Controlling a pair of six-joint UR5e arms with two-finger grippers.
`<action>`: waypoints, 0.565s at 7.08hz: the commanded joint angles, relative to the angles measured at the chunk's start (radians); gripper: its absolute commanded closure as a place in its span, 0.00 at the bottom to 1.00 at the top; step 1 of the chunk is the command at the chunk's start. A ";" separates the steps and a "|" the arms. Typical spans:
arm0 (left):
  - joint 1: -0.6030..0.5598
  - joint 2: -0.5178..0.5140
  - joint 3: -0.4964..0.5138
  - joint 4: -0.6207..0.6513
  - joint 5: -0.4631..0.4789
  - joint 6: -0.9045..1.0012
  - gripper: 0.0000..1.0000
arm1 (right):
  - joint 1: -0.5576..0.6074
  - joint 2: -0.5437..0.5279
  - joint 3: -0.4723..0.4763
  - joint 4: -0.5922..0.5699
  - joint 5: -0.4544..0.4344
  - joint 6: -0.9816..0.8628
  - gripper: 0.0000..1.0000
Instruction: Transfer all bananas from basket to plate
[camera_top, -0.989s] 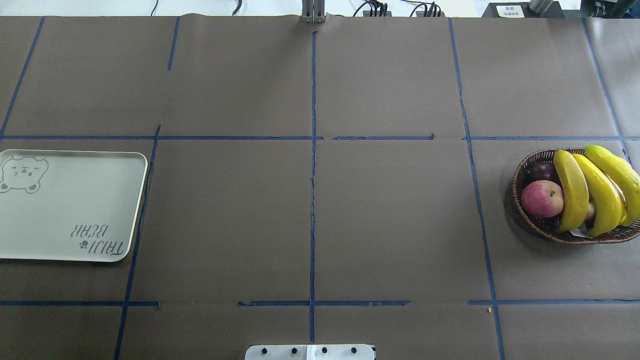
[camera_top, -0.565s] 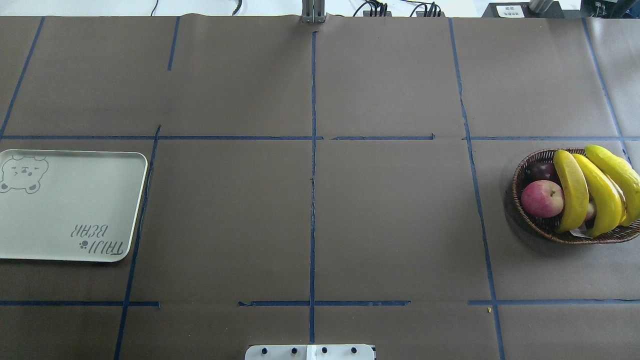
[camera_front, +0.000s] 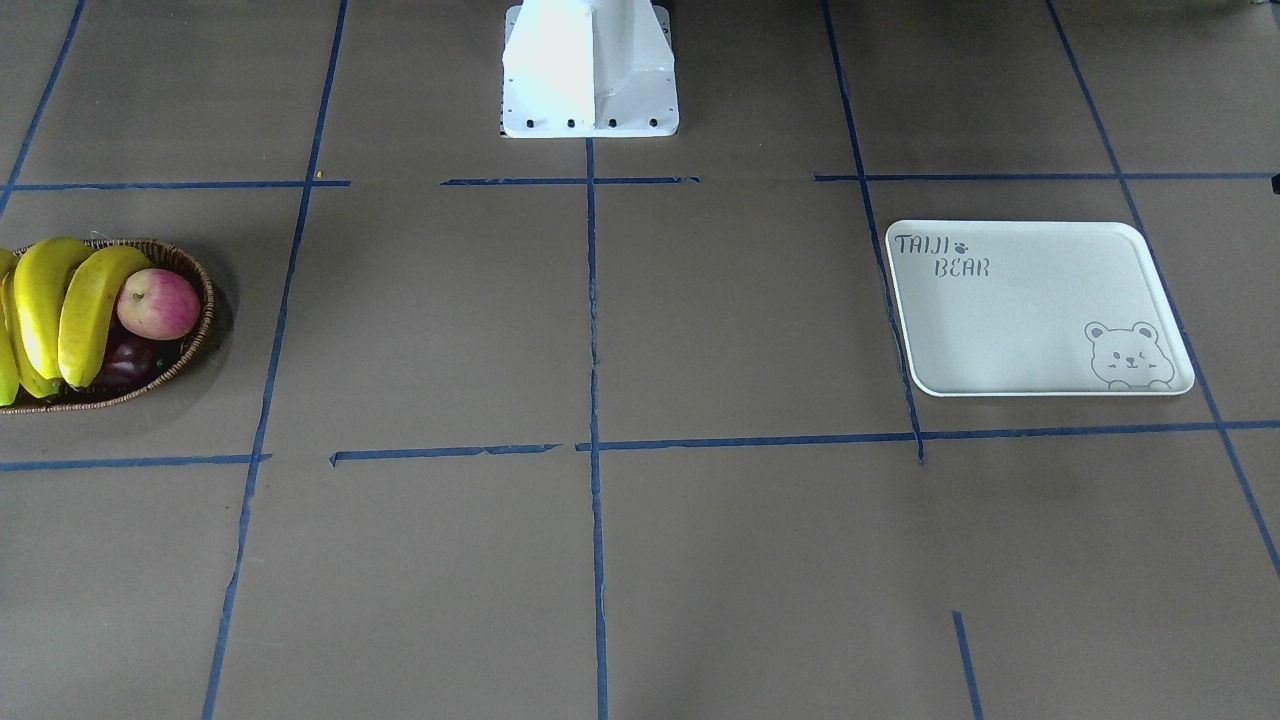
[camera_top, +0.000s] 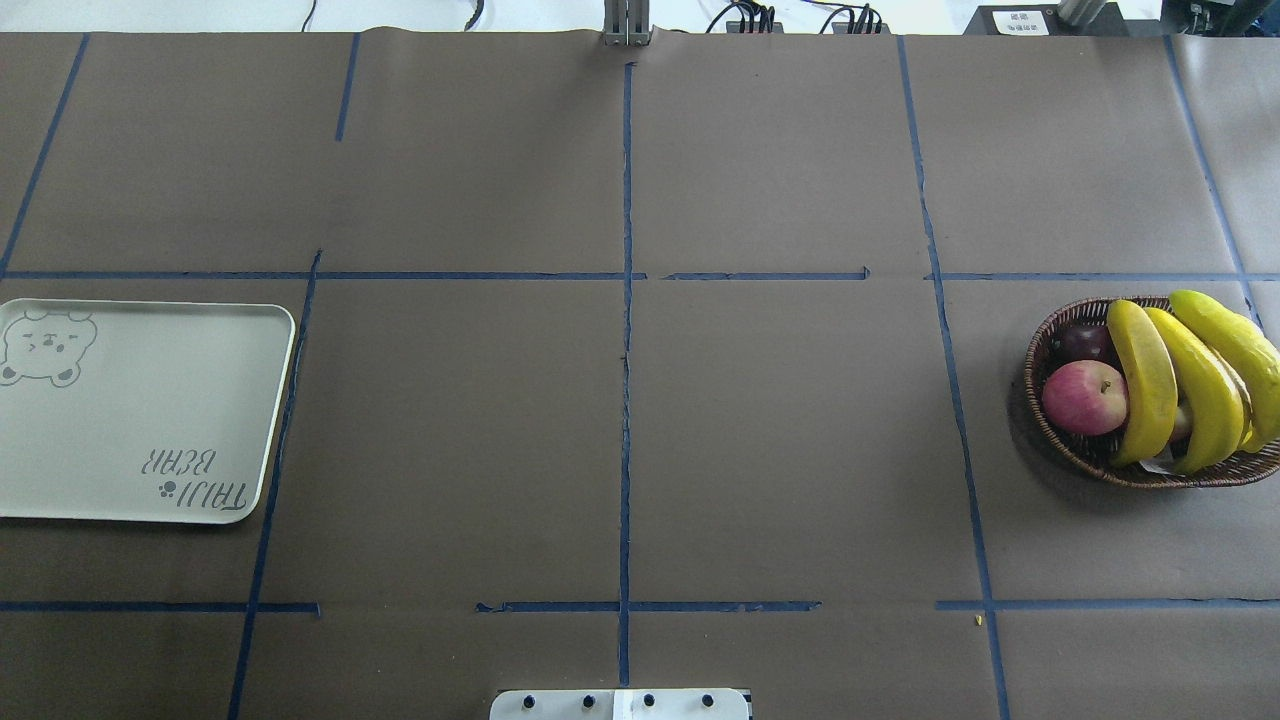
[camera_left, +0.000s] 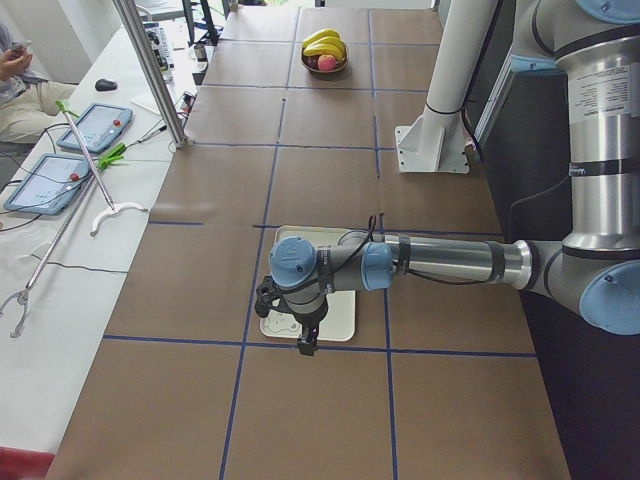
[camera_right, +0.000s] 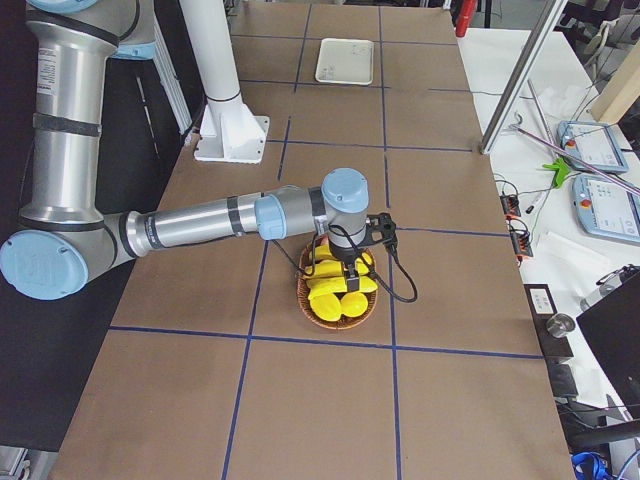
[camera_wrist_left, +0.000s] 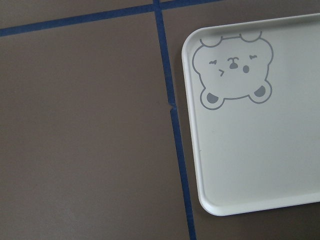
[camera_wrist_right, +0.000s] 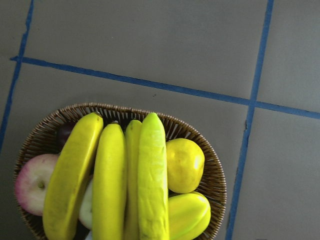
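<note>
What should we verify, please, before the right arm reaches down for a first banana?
1. All four bananas in the basket: ok, side by side on top.
2. Apple clear of the grasp: ok, it lies partly under the outermost banana.
3. Plate free to receive: ok, nothing lies on it.
4. Right hand over the basket: ok.
5. Right hand open: ok.
6. Left hand state: open; it hangs over the plate's edge.
</note>
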 joint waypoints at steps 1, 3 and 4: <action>0.000 0.001 0.001 0.002 0.000 0.000 0.00 | -0.095 -0.010 0.076 0.118 -0.007 0.162 0.00; 0.000 0.001 0.001 0.002 0.004 0.000 0.00 | -0.216 -0.010 0.136 0.148 -0.112 0.393 0.01; 0.000 0.001 0.001 0.002 0.003 0.000 0.00 | -0.282 -0.011 0.160 0.149 -0.172 0.505 0.03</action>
